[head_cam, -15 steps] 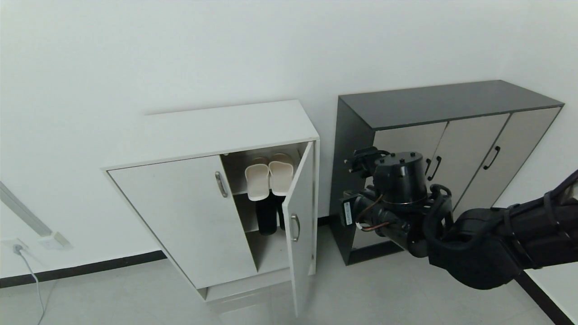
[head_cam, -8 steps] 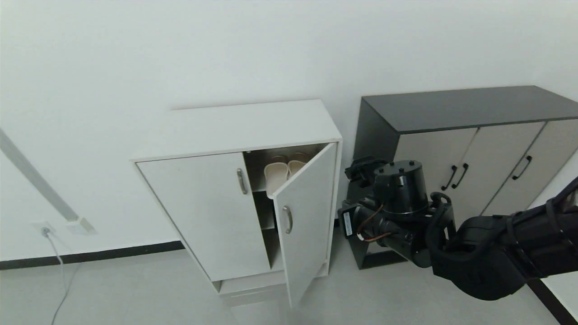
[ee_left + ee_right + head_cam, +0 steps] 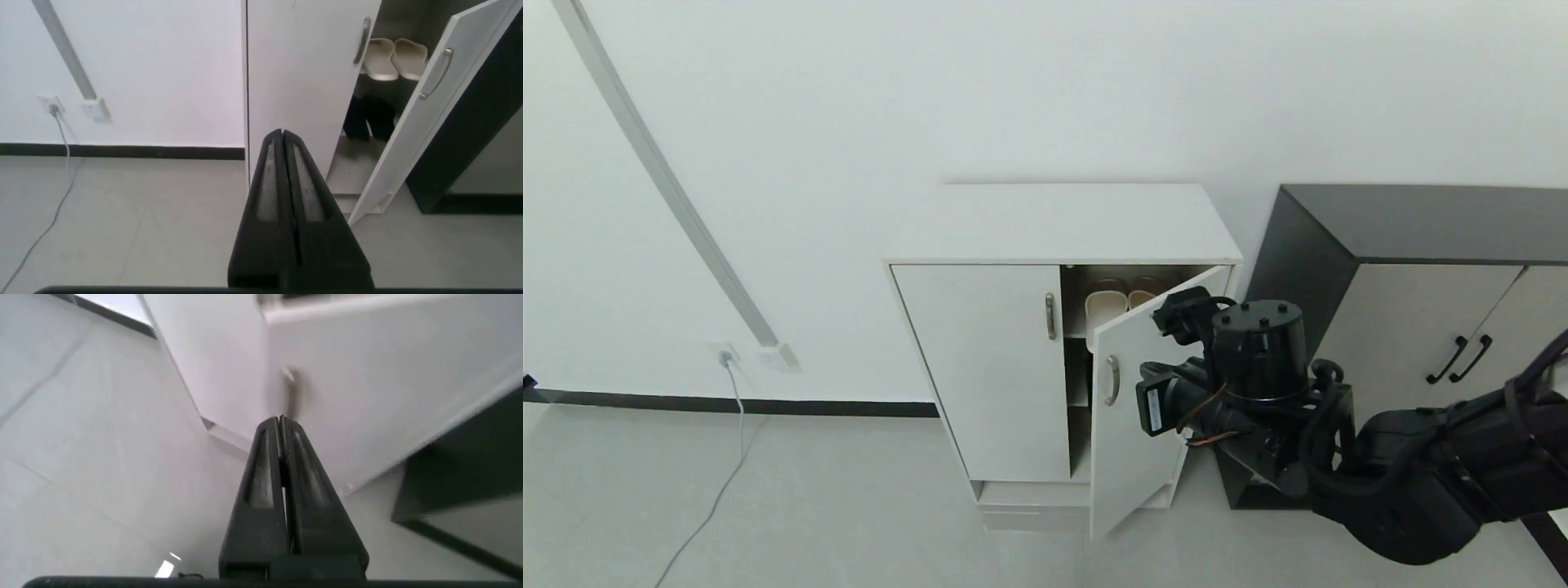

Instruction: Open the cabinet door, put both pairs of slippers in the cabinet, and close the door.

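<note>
The white cabinet (image 3: 1078, 220) stands against the wall with its left door (image 3: 988, 367) shut and its right door (image 3: 1135, 408) partly open. A beige pair of slippers (image 3: 1115, 304) lies on the upper shelf. In the left wrist view the beige slippers (image 3: 396, 59) sit above a black pair (image 3: 368, 118) on the shelf below. My right arm (image 3: 1258, 367) is at the outer face of the open door. My right gripper (image 3: 280, 420) is shut and empty, its tips close to the door handle (image 3: 290, 388). My left gripper (image 3: 283, 135) is shut and empty, well back from the cabinet over the floor.
A dark cabinet (image 3: 1421, 220) with grey doors stands right beside the white one, just behind my right arm. A wall socket with a trailing cable (image 3: 727, 357) and a slanted conduit (image 3: 654, 163) are to the left. Bare floor (image 3: 809, 506) lies before the cabinet.
The camera has turned, so the whole picture shifted right. The right door has swung from wide open to partly closed, and my right arm has followed its outer face.
</note>
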